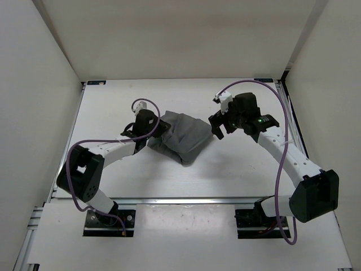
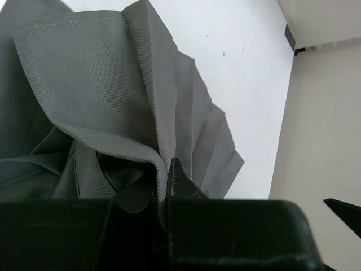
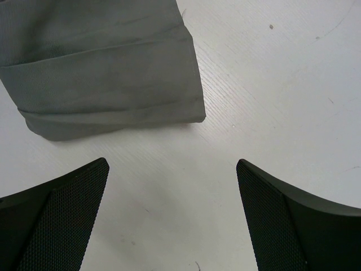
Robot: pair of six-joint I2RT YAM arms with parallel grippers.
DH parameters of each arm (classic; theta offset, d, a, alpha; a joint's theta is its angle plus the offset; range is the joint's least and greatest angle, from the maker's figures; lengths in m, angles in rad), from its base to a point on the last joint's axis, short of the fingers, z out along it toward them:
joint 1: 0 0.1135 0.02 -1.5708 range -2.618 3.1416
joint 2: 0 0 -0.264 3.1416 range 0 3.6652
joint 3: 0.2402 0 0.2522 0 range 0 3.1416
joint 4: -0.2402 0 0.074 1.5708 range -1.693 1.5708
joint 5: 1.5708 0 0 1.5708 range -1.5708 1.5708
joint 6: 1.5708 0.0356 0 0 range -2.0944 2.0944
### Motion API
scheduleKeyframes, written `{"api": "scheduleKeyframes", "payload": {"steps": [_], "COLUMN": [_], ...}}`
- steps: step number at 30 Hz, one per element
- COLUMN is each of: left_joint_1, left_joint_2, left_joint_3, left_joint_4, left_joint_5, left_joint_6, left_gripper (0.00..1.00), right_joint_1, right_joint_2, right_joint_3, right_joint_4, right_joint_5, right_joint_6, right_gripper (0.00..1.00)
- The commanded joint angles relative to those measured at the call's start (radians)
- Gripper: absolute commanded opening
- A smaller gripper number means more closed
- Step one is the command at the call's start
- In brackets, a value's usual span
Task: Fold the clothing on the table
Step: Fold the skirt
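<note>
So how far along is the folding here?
Partly done: the clothing lies in a compact, layered bundle on the table, neat at its right corner but rumpled on the left. In hand: the left gripper is shut on a fabric fold. The right gripper is open over bare table, holding nothing. Left, probably: laying that fold over and flattening.

- The clothing [image 2: 101, 96] is cut off — top and left of the left wrist view.
- Under the clothing's fold, the left gripper [image 2: 163, 186] is hidden only at the fingertips.
</note>
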Motion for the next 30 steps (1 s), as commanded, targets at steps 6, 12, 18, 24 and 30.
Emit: {"api": "scheduleKeyframes", "payload": {"steps": [6, 12, 18, 24, 30], "left_joint_1": [0.017, 0.076, 0.235, 0.227, 0.165], "left_joint_2": [-0.059, -0.116, -0.299, -0.328, -0.071], "left_joint_3": [-0.120, -0.159, -0.179, -0.095, -0.084], "left_joint_4": [-0.031, -0.109, -0.123, -0.126, 0.210], "left_joint_5": [0.003, -0.043, -0.092, 0.056, 0.531], "left_joint_6": [-0.009, 0.115, 0.141, 0.206, 0.139], "left_gripper": [0.12, 0.99, 0.99, 0.99, 0.65], "right_joint_1": [0.003, -0.002, -0.008, -0.028, -0.089], "right_joint_2": [-0.016, -0.016, -0.022, -0.014, -0.008], "right_joint_3": [0.004, 0.005, -0.002, -0.019, -0.076], "right_joint_4": [0.019, -0.007, -0.007, -0.004, 0.021], "right_joint_5": [-0.008, -0.051, -0.069, -0.155, -0.483], "right_joint_6": [-0.011, -0.022, -0.016, 0.018, 0.154], "right_gripper": [1.00, 0.99, 0.99, 0.78, 0.00]}}
